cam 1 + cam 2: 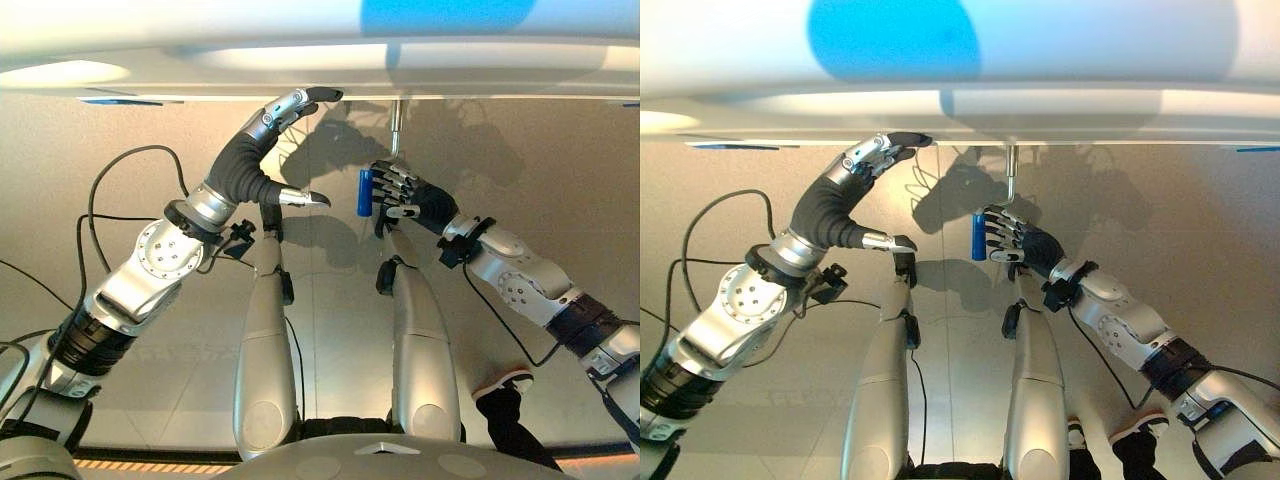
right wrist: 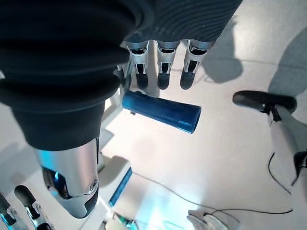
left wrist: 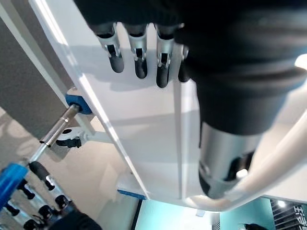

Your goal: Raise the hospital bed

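The bed (image 1: 300, 60) spans the far edge of the scene, and its crank hangs from the underside on a metal rod (image 1: 396, 125), ending in a blue handle (image 1: 365, 192). The right hand (image 1: 400, 195) sits just beside that handle, fingers spread toward it; in the right wrist view the handle (image 2: 161, 111) lies just past the fingertips (image 2: 163, 79) with the thumb apart, so the hand looks open rather than closed on it (I cannot tell whether any finger touches). The left hand (image 1: 275, 125) is open, straight fingers held up near the bed's lower edge, well to the left of the crank.

The main risk, as I judge it, is starting the turn before the grip is firm: the handle would slip out of the open fingers and swing on its rod, and the bed would not rise. A second risk is the sweep of the crank (it must pass between the two hands), which could knock the left thumb if that hand drifts toward it. Leaning too hard with the left hand could also shift the bed.
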Robot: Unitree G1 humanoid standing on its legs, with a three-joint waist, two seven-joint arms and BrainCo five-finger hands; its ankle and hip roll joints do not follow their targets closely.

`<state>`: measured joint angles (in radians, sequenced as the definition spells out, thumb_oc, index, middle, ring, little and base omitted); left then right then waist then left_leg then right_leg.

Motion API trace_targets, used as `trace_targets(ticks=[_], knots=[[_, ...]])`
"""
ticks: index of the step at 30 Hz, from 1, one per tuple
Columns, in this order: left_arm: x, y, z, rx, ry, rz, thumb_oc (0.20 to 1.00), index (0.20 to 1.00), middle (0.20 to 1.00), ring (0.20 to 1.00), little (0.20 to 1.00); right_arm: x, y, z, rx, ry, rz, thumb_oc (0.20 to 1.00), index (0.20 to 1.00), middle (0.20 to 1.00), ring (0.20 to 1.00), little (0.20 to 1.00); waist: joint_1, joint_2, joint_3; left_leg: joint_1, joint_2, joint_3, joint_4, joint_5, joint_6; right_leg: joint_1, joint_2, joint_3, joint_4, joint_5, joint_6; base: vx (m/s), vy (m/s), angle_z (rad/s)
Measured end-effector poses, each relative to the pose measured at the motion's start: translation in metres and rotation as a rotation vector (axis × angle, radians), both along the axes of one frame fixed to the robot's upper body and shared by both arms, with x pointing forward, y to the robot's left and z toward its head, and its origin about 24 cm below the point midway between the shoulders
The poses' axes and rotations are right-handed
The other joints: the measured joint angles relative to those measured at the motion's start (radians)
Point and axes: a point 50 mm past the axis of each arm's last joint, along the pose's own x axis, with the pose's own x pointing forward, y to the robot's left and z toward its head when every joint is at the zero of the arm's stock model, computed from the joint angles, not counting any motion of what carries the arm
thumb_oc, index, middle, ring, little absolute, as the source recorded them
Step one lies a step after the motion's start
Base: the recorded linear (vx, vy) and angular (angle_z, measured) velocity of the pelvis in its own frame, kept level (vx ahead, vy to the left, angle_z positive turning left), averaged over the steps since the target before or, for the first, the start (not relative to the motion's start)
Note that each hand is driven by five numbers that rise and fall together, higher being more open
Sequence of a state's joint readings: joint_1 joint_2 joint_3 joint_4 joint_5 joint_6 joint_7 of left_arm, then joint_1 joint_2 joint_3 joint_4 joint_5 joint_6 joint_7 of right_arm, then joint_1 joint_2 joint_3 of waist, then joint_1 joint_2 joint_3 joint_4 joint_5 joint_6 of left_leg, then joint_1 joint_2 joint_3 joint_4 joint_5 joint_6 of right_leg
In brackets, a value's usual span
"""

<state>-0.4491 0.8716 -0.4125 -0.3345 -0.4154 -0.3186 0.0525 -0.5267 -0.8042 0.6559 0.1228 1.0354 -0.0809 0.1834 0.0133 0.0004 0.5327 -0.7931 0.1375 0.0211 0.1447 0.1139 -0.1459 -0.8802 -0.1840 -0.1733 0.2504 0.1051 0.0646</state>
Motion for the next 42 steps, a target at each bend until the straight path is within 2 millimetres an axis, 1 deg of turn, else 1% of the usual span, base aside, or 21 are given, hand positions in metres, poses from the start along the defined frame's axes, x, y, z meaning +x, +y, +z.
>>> trace_targets(ticks=[3, 5, 12, 15, 19, 20, 21, 27, 31, 37, 38, 39, 42], knots=[[0.000, -0.001, -0.003, -0.005, 0.010, -0.002, 1.000, 1.000, 1.000, 1.000, 1.000, 0.002, 0.004, -0.003, 0.006, 0.011, 0.002, 1.000, 1.000, 1.000, 1.000, 1.000, 0.001, 0.000, 0.000, -0.003, 0.001, -0.001, 0.005, 0.000, 0.000, -0.001, 0.000, 0.000, 0.004, -0.007, 0.005, 0.00, 0.001, 0.02], [0.000, -0.002, -0.003, -0.009, 0.012, -0.005, 1.000, 1.000, 1.000, 1.000, 1.000, 0.005, 0.005, -0.008, 0.016, 0.030, -0.019, 1.000, 1.000, 1.000, 1.000, 1.000, 0.002, 0.000, 0.000, -0.004, 0.000, -0.004, 0.004, 0.002, -0.001, -0.001, -0.001, -0.001, 0.007, -0.002, 0.000, -0.03, 0.007, 0.04], [0.000, -0.006, -0.003, -0.020, 0.012, -0.017, 1.000, 1.000, 1.000, 1.000, 1.000, 0.003, 0.007, -0.023, 0.015, 0.086, -0.029, 1.000, 1.000, 1.000, 1.000, 1.000, 0.004, 0.000, -0.001, -0.003, -0.003, -0.004, 0.004, 0.001, 0.001, 0.002, -0.005, -0.001, 0.007, -0.004, 0.002, 0.00, 0.004, 0.01], [0.000, -0.006, -0.004, -0.025, 0.020, -0.017, 1.000, 1.000, 1.000, 1.000, 1.000, 0.005, 0.002, -0.031, 0.012, 0.113, -0.069, 1.000, 1.000, 1.000, 1.000, 1.000, 0.004, 0.000, -0.001, -0.003, -0.003, 0.001, 0.005, 0.002, 0.001, -0.002, -0.005, 0.000, 0.009, -0.003, 0.002, -0.02, 0.006, 0.00], [0.000, -0.007, -0.005, -0.036, 0.024, -0.020, 1.000, 1.000, 1.000, 1.000, 1.000, 0.006, -0.002, -0.034, 0.017, 0.123, -0.091, 1.000, 1.000, 1.000, 1.000, 1.000, 0.002, 0.000, -0.001, -0.006, -0.003, 0.001, 0.004, 0.000, 0.004, -0.005, -0.005, 0.000, 0.008, -0.008, 0.006, 0.03, 0.002, -0.01], [0.000, -0.007, -0.005, -0.037, 0.022, -0.022, 1.000, 1.000, 1.000, 1.000, 1.000, 0.005, -0.003, -0.035, 0.018, 0.127, -0.094, 1.000, 1.000, 1.000, 1.000, 1.000, 0.005, 0.000, -0.001, -0.006, -0.003, 0.002, 0.002, 0.003, 0.000, -0.006, -0.005, 0.000, 0.007, -0.002, 0.000, -0.06, 0.007, -0.01], [0.000, -0.007, -0.006, -0.038, 0.025, -0.023, 1.000, 1.000, 1.000, 1.000, 1.000, 0.004, -0.004, -0.035, 0.019, 0.127, -0.098, 1.000, 1.000, 1.000, 1.000, 1.000, -0.001, 0.000, -0.001, -0.005, -0.002, 0.002, 0.003, 0.002, 0.001, -0.005, -0.005, 0.000, 0.008, -0.003, 0.001, 0.00, 0.000, 0.00], [0.000, -0.008, -0.005, -0.038, 0.024, -0.024, 1.000, 1.000, 1.000, 1.000, 1.000, 0.000, -0.016, -0.043, 0.022, 0.150, -0.149, 1.000, 1.000, 1.000, 1.000, 1.000, 0.000, 0.000, -0.001, -0.005, -0.003, 0.002, -0.001, 0.000, 0.001, -0.006, -0.003, 0.000, 0.003, -0.004, 0.003, 0.00, -0.001, 0.00], [0.000, -0.008, -0.007, -0.036, 0.032, -0.022, 1.000, 1.000, 1.000, 1.000, 1.000, 0.001, -0.017, -0.045, 0.024, 0.152, -0.165, 1.000, 1.000, 1.000, 1.000, 1.000, 0.003, 0.000, -0.001, -0.001, -0.001, 0.002, 0.000, -0.006, 0.000, 0.000, -0.001, 0.001, 0.002, -0.006, 0.003, 0.02, 0.007, -0.01], [0.000, -0.008, -0.007, -0.036, 0.033, -0.021, 1.000, 1.000, 1.000, 1.000, 1.000, 0.003, -0.012, -0.040, 0.030, 0.131, -0.157, 1.000, 1.000, 1.000, 1.000, 1.000, 0.002, 0.000, 0.000, 0.000, 0.000, 0.003, 0.004, -0.005, -0.001, 0.001, -0.001, 0.001, 0.003, -0.004, 0.001, -0.01, -0.004, 0.00], [0.000, -0.008, -0.006, -0.036, 0.029, -0.024, 1.000, 1.000, 1.000, 1.000, 1.000, 0.005, -0.011, -0.038, 0.029, 0.125, -0.151, 1.000, 1.000, 1.000, 1.000, 1.000, 0.002, 0.000, -0.001, 0.000, 0.000, 0.002, 0.003, -0.009, 0.001, 0.001, -0.001, 0.001, 0.001, -0.011, 0.006, 0.06, -0.002, 0.00], [0.000, -0.008, -0.006, -0.037, 0.029, -0.024, 1.000, 1.000, 1.000, 1.000, 1.000, 0.006, -0.011, -0.037, 0.030, 0.123, -0.153, 1.000, 1.000, 1.000, 1.000, 1.000, 0.003, 0.000, -0.001, -0.004, 0.000, 0.003, 0.003, -0.005, 0.000, -0.004, -0.001, 0.001, 0.002, -0.005, 0.002, -0.06, -0.005, 0.00], [0.000, -0.009, -0.007, -0.048, 0.035, -0.025, 1.000, 1.000, 1.000, 1.000, 1.000, 0.012, 0.000, -0.032, 0.037, 0.107, -0.137, 1.000, 1.000, 1.000, 1.000, 1.000, 0.003, 0.001, 0.000, -0.004, 0.000, 0.002, 0.002, -0.007, -0.002, -0.005, 0.000, 0.002, 0.003, -0.008, 0.003, 0.03, -0.001, -0.01]])
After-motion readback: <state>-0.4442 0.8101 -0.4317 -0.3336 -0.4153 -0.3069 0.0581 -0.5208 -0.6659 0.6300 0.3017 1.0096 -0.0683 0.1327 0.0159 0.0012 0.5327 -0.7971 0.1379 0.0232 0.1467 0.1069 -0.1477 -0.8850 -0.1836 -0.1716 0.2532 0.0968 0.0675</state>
